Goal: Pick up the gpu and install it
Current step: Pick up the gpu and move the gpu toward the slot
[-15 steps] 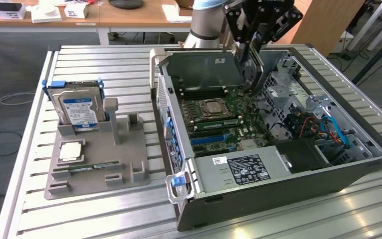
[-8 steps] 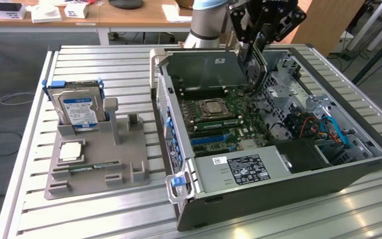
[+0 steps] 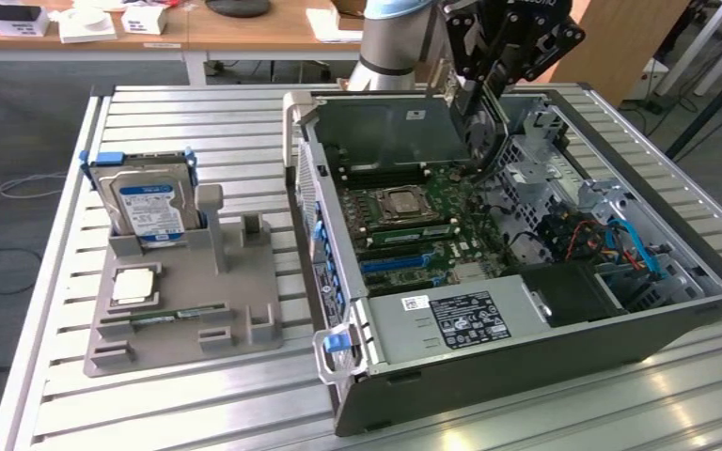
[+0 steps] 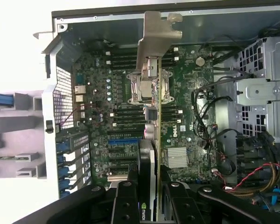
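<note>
Claw [image 4: 149, 189] grips gpu [image 4: 152, 107] over motherboard [image 4: 100, 140], CPU socket [image 4: 133, 87] beneath, cables [image 4: 207, 108] beside

The black hand [image 3: 487, 73] hangs over the far end of the open computer case [image 3: 525, 376], gripping the gpu [image 3: 480, 127]. The card points down toward the motherboard [image 3: 417, 225]. Its lower edge looks to be well above the board, though the angle makes that hard to judge. The case sits on a slatted metal table [image 3: 148, 404]. At the exterior view's left, a grey fixture [image 3: 242, 282] beside the case holds a hard drive [image 3: 148, 207] upright.
</note>
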You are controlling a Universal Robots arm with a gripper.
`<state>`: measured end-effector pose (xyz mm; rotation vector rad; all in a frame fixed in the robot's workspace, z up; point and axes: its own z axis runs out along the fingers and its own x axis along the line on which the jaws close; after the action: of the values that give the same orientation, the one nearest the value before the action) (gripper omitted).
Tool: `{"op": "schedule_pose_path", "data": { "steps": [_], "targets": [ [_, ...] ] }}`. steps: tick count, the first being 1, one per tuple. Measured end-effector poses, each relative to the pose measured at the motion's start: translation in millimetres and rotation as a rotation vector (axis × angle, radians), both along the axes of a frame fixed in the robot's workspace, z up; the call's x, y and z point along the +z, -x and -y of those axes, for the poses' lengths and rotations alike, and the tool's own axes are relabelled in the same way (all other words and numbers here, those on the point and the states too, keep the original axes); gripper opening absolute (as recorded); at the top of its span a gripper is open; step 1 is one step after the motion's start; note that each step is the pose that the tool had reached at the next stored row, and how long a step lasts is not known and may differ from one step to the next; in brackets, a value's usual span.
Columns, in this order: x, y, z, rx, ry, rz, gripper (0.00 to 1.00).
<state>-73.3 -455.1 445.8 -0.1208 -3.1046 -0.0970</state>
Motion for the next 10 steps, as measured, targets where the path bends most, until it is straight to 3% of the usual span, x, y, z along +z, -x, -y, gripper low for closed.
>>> {"op": "schedule_pose_path", "data": {
  "steps": [10],
  "targets": [
    [-0.7, -10.4, -0.1, 0.019, -0.0001, 0.0000, 0.27]
  ]
}}
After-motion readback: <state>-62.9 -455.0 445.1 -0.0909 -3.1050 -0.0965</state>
